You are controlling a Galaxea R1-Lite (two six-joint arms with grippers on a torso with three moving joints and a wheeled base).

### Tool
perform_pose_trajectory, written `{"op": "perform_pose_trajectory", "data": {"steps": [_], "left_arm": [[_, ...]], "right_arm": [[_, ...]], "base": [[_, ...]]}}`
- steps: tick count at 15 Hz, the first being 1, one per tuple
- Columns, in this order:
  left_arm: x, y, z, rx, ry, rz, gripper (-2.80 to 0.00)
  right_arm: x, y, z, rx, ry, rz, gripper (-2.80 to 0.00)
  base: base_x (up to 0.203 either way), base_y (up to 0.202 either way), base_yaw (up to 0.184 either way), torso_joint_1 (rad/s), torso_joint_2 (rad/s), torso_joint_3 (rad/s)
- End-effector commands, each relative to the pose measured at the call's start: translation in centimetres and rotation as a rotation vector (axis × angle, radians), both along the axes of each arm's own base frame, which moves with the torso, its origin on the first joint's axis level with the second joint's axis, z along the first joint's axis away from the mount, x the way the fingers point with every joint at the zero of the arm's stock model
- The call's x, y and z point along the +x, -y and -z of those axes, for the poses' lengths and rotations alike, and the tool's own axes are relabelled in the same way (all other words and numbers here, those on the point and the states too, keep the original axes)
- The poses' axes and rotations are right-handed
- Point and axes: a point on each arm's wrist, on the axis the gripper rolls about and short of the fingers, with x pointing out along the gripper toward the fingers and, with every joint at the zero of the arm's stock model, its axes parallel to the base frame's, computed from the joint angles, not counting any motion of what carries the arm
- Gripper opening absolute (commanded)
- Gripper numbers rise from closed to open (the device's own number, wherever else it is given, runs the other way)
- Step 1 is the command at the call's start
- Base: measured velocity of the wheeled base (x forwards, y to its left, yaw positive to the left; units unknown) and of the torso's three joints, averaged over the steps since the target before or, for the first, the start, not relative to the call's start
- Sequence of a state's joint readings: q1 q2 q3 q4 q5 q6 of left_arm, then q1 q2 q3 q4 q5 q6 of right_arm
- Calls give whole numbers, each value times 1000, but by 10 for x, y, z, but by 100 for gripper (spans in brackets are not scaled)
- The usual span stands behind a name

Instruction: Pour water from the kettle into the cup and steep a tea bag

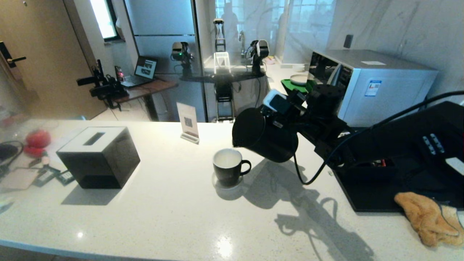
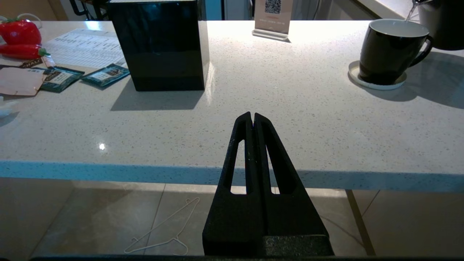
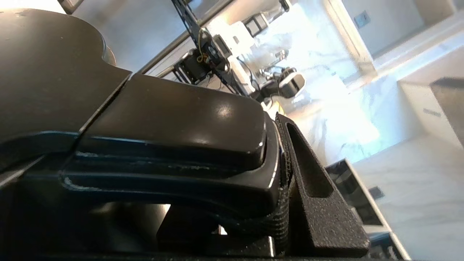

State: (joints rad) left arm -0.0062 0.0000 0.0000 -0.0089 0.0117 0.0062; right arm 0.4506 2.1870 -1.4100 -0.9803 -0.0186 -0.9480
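The right hand (image 1: 286,108) is clamped on the loop handle of the large matte black tapered electric kettle (image 1: 264,136), holding it tilted in the air with the spout down toward the small black ceramic mug with a white inside (image 1: 229,167). In the head view the kettle hangs at about two o'clock from the mug, its spout just above the far rim. The left wrist view shows a thin stream of water (image 2: 410,13) reaching the mug's mouth, so pouring appears to be under way. The mug stands on a small round white coaster (image 2: 377,84) on the white speckled stone table (image 1: 163,217). The stream enters close to the rim, so the main risk is that a slight drift or further tilt sends water down the outside onto the table. A faster tilt could make the kettle gush and overfill the small mug. The black power cable (image 1: 308,174) trailing beneath the arm could snag and jerk the kettle. The grip sits on one end of the handle, so the kettle may rotate in the hand. The left hand (image 2: 252,119), closed and empty, is parked off the near table edge, well apart from the mug. Teal tea bag sachets (image 2: 105,74) lie beside a black rectangular box (image 2: 159,43), untouched.
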Motion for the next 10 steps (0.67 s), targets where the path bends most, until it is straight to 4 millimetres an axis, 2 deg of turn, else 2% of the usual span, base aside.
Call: {"op": "perform_pose_trajectory", "data": {"steps": [1,10], "left_arm": [[0,0,0,0,-1,-1,-280],[0,0,0,0,-1,-1,-280]], "right_arm": [[0,-1,0,-25,16,-18,-280],[6,-5,-4,-40,56,-25,-280]], "base": [[0,0,0,0,0,0],[0,0,0,0,0,0]]}}
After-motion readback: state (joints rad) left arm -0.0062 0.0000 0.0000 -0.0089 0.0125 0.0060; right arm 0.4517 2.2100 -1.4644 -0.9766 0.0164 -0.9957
